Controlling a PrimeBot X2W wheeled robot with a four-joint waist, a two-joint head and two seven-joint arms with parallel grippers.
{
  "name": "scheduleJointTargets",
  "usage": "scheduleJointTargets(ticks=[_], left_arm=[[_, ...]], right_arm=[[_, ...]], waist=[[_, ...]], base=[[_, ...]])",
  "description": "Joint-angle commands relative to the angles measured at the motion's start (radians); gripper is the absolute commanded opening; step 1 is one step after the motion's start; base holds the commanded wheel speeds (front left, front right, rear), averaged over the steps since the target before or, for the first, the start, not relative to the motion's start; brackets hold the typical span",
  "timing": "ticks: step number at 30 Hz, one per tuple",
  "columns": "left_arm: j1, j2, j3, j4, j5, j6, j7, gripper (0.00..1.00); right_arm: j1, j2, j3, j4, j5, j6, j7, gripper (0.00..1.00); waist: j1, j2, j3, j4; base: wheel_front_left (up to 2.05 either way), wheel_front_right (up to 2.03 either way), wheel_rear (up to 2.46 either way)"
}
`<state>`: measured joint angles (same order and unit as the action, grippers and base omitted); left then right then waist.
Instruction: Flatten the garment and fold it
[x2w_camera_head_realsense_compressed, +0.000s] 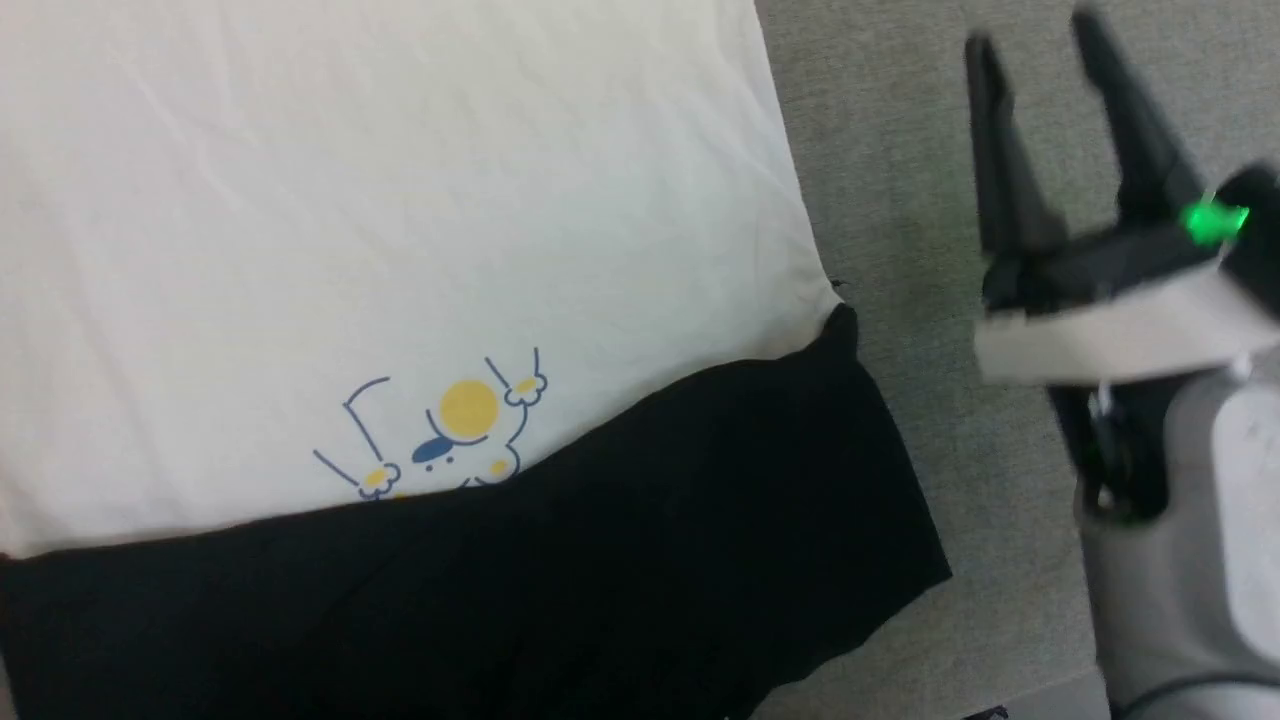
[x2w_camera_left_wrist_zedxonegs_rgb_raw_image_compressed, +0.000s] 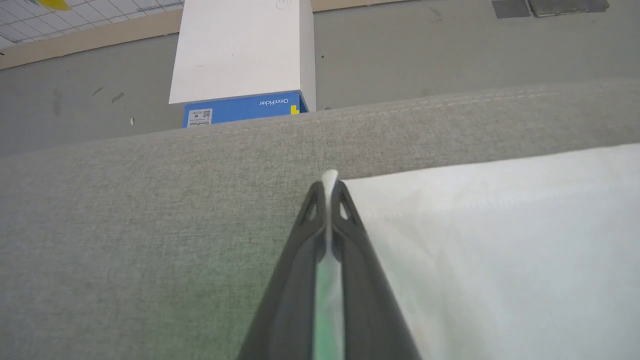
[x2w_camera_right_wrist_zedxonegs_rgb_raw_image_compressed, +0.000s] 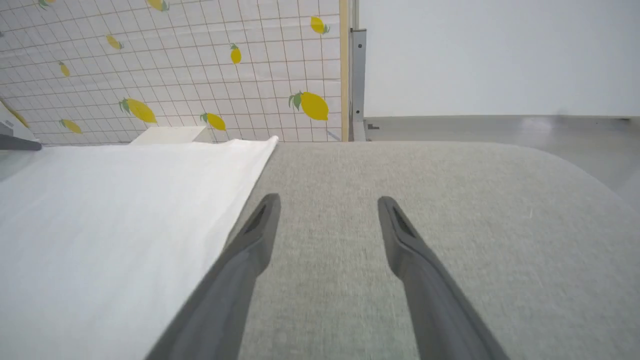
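Slipping is the main risk: the left gripper (x2w_camera_left_wrist_zedxonegs_rgb_raw_image_compressed: 329, 185) is shut on only a thin corner of the garment (x2w_camera_head_realsense_compressed: 400, 200), and whether both layers are caught cannot be made out. The garment is spread on the grey surface (x2w_camera_head_realsense_compressed: 900, 150), filling the left of the head view. The right gripper (x2w_camera_head_realsense_compressed: 1032, 35) is wide open and empty at the upper right, so a one-sided pull could skew the cloth and rumple the black sleeve (x2w_camera_head_realsense_compressed: 650, 520). "OmniPicker" is printed on a blue-ended box (x2w_camera_left_wrist_zedxonegs_rgb_raw_image_compressed: 245, 107).
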<state>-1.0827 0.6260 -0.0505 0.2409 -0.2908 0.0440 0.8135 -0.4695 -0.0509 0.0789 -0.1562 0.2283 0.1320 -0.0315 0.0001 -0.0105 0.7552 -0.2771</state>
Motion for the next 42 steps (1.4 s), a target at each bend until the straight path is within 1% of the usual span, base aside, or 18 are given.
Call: scheduleJointTargets(ticks=[1,3,5,8,11,16,19,22,25,27,31,32,33,34,35,36,39,42], left_arm=[[-0.024,-0.01,-0.008,0.003,-0.008,-0.007,-0.014,0.0],[-0.03,-0.016,-0.03,0.008,-0.002,-0.023,-0.028,0.0],[-0.037,-0.028,-0.043,0.012,-0.003,-0.032,-0.049,0.0],[-0.05,-0.056,-0.063,0.019,-0.005,-0.042,-0.091,0.0],[-0.062,-0.092,-0.083,0.024,-0.016,-0.056,-0.135,0.0],[-0.079,-0.148,-0.129,0.038,-0.022,-0.084,-0.201,0.0],[-0.09,-0.176,-0.151,0.048,-0.026,-0.096,-0.233,0.0],[-0.102,-0.197,-0.165,0.058,-0.034,-0.105,-0.26,0.0],[-0.116,-0.21,-0.184,0.065,-0.035,-0.118,-0.286,0.0],[-0.123,-0.217,-0.192,0.073,-0.037,-0.124,-0.301,0.0],[-0.141,-0.226,-0.203,0.092,-0.042,-0.131,-0.327,0.0],[-0.145,-0.227,-0.205,0.097,-0.043,-0.132,-0.331,0.0],[-0.15,-0.228,-0.207,0.103,-0.044,-0.134,-0.338,0.0],[-0.154,-0.229,-0.208,0.108,-0.044,-0.135,-0.343,0.0],[-0.158,-0.23,-0.21,0.114,-0.045,-0.136,-0.349,0.0],[-0.163,-0.229,-0.211,0.121,-0.045,-0.137,-0.354,0.0],[-0.18,-0.225,-0.21,0.145,-0.04,-0.136,-0.383,0.0],[-0.198,-0.213,-0.205,0.164,-0.023,-0.125,-0.431,0.0]], right_arm=[[-0.068,0.001,0.0,0.001,-0.005,-0.001,0.018,1.0],[-0.177,0.001,0.003,0.037,0.0,-0.001,0.061,1.0],[-0.296,0.001,0.009,0.11,0.03,-0.001,0.119,1.0],[-0.473,0.001,-0.006,0.268,0.076,-0.001,0.22,1.0],[-0.612,0.001,-0.027,0.423,0.092,-0.001,0.32,1.0],[-0.779,0.001,-0.046,0.647,0.057,-0.001,0.452,1.0],[-0.843,0.001,-0.061,0.753,-0.006,-0.001,0.535,1.0],[-0.893,0.001,-0.074,0.818,-0.082,-0.001,0.597,1.0],[-0.932,0.001,-0.095,0.859,-0.186,-0.001,0.66,1.0],[-0.948,0.001,-0.106,0.87,-0.248,-0.001,0.7,1.0],[-0.961,0.001,-0.152,0.872,-0.31,-0.001,0.772,1.0],[-0.962,0.001,-0.165,0.869,-0.324,-0.001,0.788,0.95],[-0.963,0.001,-0.179,0.864,-0.34,-0.001,0.805,0.56],[-0.962,0.001,-0.185,0.861,-0.35,-0.001,0.818,0.31],[-0.961,0.001,-0.189,0.854,-0.356,-0.001,0.829,0.11],[-0.961,0.001,-0.191,0.847,-0.36,-0.001,0.834,0.0],[-0.957,0.001,-0.182,0.824,-0.358,-0.001,0.838,0.0],[-0.957,0.001,-0.165,0.791,-0.353,-0.001,0.797,0.0]], waist=[[-0.0001,0.0105,-0.007,0.019],[-0.0001,0.0105,-0.011,0.033],[-0.0001,0.0105,-0.012,0.048],[-0.0001,0.0105,-0.009,0.083],[-0.0001,0.0105,-0.004,0.123],[-0.0001,0.0105,0.003,0.202],[-0.0001,0.0105,0.01,0.242],[-0.0001,0.0105,0.021,0.269],[-0.0001,0.0105,0.037,0.29],[-0.0001,0.0105,0.044,0.299],[-0.0001,0.0105,0.055,0.31],[-0.0001,0.0105,0.058,0.312],[-0.0001,0.0105,0.061,0.314],[-0.0001,0.0105,0.062,0.315],[-0.0001,0.0105,0.065,0.315],[-0.0001,0.0105,0.067,0.314],[-0.0001,0.0105,0.071,0.307],[-0.0001,0.0105,0.072,0.296]], base=[[0.0,0.0,0.0],[0.0,0.0,0.0],[0.0,0.0,0.0],[0.0,0.0,0.0],[0.0,0.0,0.0],[0.0,0.0,0.0],[0.0,0.0,0.0],[0.0,0.0,0.0],[0.0,0.0,0.0],[0.0,0.0,0.0],[0.0,0.0,0.0],[0.0,0.0,0.0],[0.0,0.0,0.0],[0.0,0.0,0.0],[0.0,0.0,0.0],[0.0,0.0,0.0],[0.0,0.0,0.0],[0.0,0.0,0.0]])
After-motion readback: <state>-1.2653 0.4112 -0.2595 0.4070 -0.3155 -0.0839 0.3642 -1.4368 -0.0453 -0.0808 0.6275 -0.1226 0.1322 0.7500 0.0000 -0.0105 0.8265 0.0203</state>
